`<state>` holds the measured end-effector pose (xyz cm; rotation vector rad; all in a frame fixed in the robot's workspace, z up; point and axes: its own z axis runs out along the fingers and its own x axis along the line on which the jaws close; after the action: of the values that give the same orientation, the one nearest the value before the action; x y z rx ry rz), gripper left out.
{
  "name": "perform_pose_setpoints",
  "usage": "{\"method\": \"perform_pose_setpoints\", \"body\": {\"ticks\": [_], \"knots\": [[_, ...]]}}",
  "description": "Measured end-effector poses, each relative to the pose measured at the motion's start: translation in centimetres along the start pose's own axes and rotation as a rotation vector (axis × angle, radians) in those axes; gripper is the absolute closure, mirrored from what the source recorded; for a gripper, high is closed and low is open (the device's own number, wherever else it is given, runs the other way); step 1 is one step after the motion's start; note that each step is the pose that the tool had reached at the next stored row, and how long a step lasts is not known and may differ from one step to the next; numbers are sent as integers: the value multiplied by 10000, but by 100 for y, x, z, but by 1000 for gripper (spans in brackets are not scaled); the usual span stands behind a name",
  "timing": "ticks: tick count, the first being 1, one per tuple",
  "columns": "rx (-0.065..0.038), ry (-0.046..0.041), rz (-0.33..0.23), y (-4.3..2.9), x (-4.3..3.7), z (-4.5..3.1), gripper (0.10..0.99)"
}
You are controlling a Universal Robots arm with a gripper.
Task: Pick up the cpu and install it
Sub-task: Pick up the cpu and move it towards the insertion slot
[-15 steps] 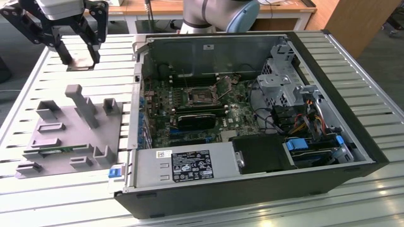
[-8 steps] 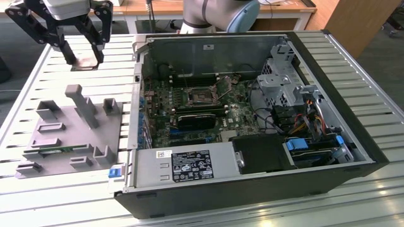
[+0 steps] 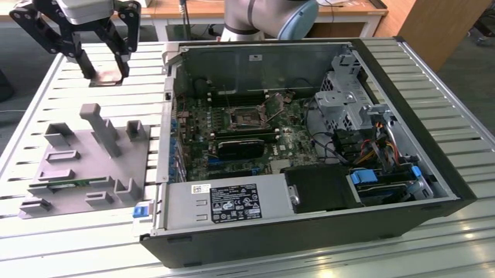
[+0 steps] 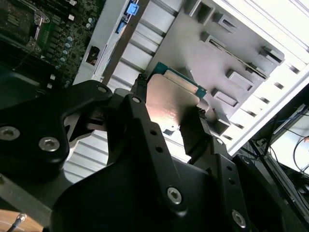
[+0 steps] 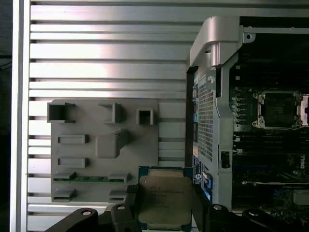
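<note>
The fingers [image 4: 195,133] pinch the cpu [image 4: 171,104] by two opposite edges, its shiny metal top facing the cameras in both wrist views and its green rim showing past the fingertips. In the first wrist view the cpu [image 5: 164,200] sits square between the black jaws of the gripper [image 5: 166,209]. In the exterior view the gripper [image 3: 106,72] hangs at the upper left, holding the cpu [image 3: 108,76] in the air above the slatted table [image 3: 464,133]. It is clear of the grey holder [image 3: 85,162] lying on the table. A thin green memory stick [image 3: 66,184] rests in a slot of that holder [image 5: 104,150]. Just beside the holder, toward the exterior view's right, the open case [image 3: 309,243] lies on its side with the motherboard exposed. The socket [image 3: 249,119] lies near the board's middle, well apart from the gripper. The socket [image 5: 280,108] also appears in the first wrist view, inside the case.
</note>
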<state>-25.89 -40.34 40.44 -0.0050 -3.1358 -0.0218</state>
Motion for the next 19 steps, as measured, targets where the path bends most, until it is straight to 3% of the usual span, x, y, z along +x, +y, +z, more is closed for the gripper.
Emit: {"method": "perform_pose_setpoints", "body": {"ticks": [19], "knots": [[0,0,-1,0,-60,0,561]]}}
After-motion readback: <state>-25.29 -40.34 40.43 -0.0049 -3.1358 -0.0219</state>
